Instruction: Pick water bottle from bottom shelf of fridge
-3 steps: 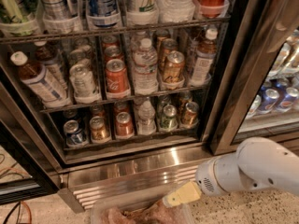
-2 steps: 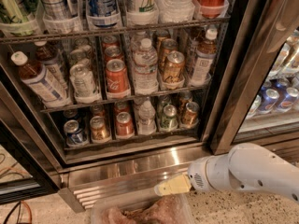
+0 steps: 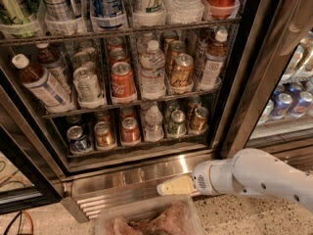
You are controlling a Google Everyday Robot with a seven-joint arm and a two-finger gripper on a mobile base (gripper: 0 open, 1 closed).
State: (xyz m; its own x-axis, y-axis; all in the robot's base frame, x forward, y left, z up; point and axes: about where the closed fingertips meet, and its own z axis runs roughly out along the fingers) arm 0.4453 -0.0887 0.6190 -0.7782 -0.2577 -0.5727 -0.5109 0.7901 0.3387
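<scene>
The fridge (image 3: pixel 247 82) stands open, black-framed, with wire racks. On the bottom shelf (image 3: pixel 142 144) a small clear water bottle (image 3: pixel 153 123) with a white cap stands in the middle, between a red can (image 3: pixel 130 130) and a green can (image 3: pixel 176 123). Blue (image 3: pixel 78 139), gold (image 3: pixel 104 134) and copper (image 3: pixel 199 119) cans share the row. My gripper (image 3: pixel 166 186) is at the end of the white arm (image 3: pixel 259 175), low in front of the steel base grille (image 3: pixel 127 180), below and slightly right of the bottle, well apart from it.
The rack above holds a larger clear bottle (image 3: pixel 152 68), taller red and gold cans and tea bottles (image 3: pixel 41 84). A clear plastic container (image 3: pixel 149 219) sits at the bottom edge under the gripper. A second glass door with cans (image 3: pixel 286 104) is at right.
The arm and gripper have moved left along the base grille, toward the middle of the fridge. The shelf contents have not moved.
</scene>
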